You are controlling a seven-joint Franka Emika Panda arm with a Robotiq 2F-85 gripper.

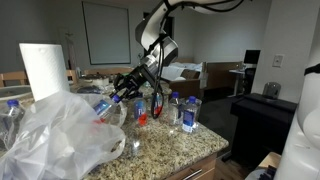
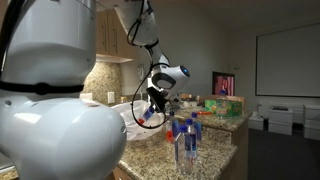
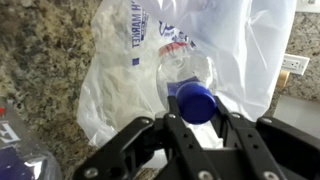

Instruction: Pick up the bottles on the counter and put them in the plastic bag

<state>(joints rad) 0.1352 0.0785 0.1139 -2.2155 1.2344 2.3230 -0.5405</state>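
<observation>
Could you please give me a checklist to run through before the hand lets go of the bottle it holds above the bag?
1. Grip: the hand is shut on the blue-capped bottle: ok.
2. Position: in the wrist view that bottle hangs over the plastic bag: ok.
3. Bag mouth open beneath the bottle: cannot tell.
4. Clearance from the paper towel roll, which stands apart from the hand: ok.
5. Cleared counter: not ok; other bottles stand on it.
</observation>
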